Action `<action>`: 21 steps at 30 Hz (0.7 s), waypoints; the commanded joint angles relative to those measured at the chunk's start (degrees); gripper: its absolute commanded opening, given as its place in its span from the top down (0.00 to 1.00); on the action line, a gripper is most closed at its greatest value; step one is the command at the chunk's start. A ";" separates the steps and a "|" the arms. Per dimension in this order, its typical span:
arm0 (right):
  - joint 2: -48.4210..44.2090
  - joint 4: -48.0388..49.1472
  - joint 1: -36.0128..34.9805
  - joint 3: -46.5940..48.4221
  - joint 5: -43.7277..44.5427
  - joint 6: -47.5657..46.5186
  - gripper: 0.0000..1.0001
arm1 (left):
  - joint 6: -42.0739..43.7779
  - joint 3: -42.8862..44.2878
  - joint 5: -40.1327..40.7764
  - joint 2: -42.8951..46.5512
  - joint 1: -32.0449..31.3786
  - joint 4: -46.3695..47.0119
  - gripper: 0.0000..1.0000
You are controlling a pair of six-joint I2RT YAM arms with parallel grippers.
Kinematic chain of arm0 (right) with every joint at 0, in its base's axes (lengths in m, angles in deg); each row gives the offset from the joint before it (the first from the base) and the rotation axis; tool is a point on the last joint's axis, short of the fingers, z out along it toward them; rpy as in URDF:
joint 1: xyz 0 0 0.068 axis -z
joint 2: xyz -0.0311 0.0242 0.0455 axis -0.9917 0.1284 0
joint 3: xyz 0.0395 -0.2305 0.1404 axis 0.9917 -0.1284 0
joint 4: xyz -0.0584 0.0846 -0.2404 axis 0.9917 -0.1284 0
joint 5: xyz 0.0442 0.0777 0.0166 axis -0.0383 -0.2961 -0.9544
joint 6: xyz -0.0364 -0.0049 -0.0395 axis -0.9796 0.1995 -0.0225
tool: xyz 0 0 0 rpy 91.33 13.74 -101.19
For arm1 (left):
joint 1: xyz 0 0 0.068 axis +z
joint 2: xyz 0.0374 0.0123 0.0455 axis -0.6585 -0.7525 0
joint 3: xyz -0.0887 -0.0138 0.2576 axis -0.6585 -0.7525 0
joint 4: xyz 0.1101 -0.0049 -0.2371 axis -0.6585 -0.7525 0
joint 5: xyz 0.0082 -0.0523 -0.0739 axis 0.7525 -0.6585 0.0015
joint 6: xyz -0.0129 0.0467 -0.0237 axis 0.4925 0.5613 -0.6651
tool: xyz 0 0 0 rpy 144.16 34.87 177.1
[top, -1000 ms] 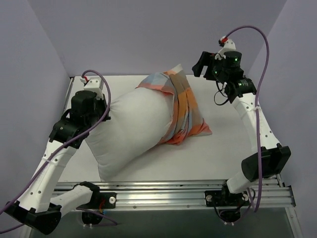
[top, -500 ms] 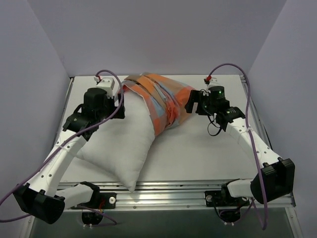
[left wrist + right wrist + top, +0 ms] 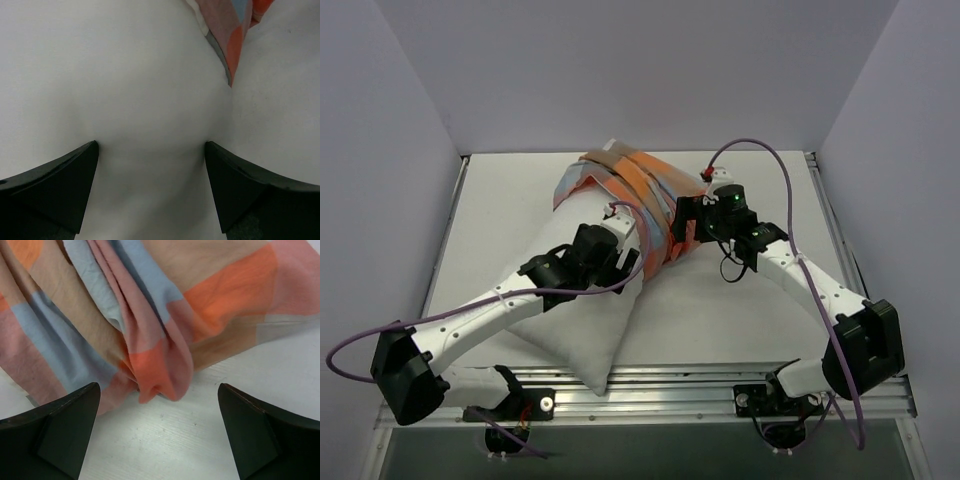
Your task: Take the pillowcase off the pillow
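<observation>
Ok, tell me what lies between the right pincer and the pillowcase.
Only bare white table, as the right wrist view shows: the right pincer, open, sits just short of the pillowcase, with nothing else between.

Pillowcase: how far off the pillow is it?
Mostly off: the checked orange-and-blue fabric pillowcase is bunched over the far end of the plump white pillow, whose near part lies bare. Both the left gripper and right gripper are open, holding nothing. To do: grip the cloth and pull it clear.

The plump plain white pillow [image 3: 582, 335] lies on the desk, its far end inside the bunched, creased orange, peach, blue and grey-brown checked pillowcase [image 3: 640, 185].
</observation>
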 commanded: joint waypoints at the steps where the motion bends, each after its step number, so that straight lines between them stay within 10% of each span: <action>1: 2.51 4.88 -0.82 -0.62 -0.96 -1.86 0.01 | -5.43 -0.30 3.38 -3.87 -1.19 3.28 0.06; 6: 6.72 8.48 -1.52 -0.89 -4.04 -2.92 0.00 | -13.51 -1.79 7.69 -8.54 -0.67 0.65 0.01; 14: 12.09 12.00 -1.88 -2.64 -4.39 -3.88 0.00 | -15.20 -4.61 5.94 -8.20 1.62 0.74 0.94; 21: 16.57 13.32 -2.67 -1.59 -9.76 -5.29 0.14 | -12.22 0.48 1.81 -1.27 4.77 -2.95 0.98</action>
